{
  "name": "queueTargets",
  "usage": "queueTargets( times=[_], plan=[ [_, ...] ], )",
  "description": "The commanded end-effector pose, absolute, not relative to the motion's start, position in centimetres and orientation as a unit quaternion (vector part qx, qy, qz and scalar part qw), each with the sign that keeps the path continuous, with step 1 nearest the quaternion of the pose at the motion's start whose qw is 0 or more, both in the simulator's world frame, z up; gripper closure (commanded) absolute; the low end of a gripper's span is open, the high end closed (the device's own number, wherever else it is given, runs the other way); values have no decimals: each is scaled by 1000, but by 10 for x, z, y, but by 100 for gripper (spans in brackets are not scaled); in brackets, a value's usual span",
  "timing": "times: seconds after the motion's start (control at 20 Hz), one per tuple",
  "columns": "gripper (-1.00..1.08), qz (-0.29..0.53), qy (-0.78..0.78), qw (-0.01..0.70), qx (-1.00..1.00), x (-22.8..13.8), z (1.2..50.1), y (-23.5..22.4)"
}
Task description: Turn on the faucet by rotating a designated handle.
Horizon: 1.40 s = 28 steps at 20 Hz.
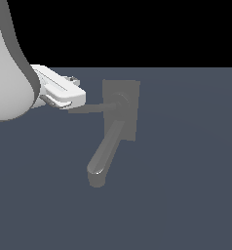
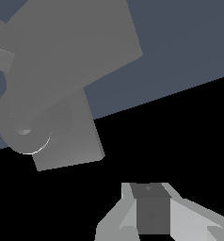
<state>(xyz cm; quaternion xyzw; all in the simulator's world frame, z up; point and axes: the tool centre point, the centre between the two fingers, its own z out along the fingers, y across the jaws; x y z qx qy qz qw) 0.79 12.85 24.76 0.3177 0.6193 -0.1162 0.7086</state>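
In the exterior view the grey faucet's flat back plate [image 1: 129, 110] stands in the middle. Its thick round-ended spout [image 1: 104, 156] runs down toward the exterior view's left. The handle [image 1: 91, 107] is a thin rod reaching from the round hub [image 1: 120, 100] toward the exterior view's left. My white gripper [image 1: 59, 100] sits right at the rod's free end, its fingers mostly hidden. In the wrist view the fingers [image 2: 114, 221] look closed together with nothing between them. The hub [image 2: 24, 127], the plate [image 2: 69, 141] and a broad grey bar that looks like the handle [image 2: 71, 47] loom close.
The faucet stands on a flat dark blue-grey floor [image 1: 186, 185]. My arm's white link [image 1: 6, 73] fills the upper part of the exterior view's left. Nothing else shows.
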Motion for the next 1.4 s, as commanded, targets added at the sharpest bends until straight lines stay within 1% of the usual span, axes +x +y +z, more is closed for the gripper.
queueTargets(
  times=[0.0, 0.35, 0.6, 0.75, 1.05, 1.35],
  plan=[
    [108, -108, 633, 714, 280, 9, 234, 144],
    [108, -90, 659, 719, 202, 8, 204, 175],
    [108, -81, 668, 720, 167, 7, 192, 192],
    [108, -79, 673, 719, 157, 5, 185, 193],
    [108, -81, 683, 710, 150, -2, 170, 181],
    [108, -73, 692, 707, 123, -6, 159, 193]
  ],
)
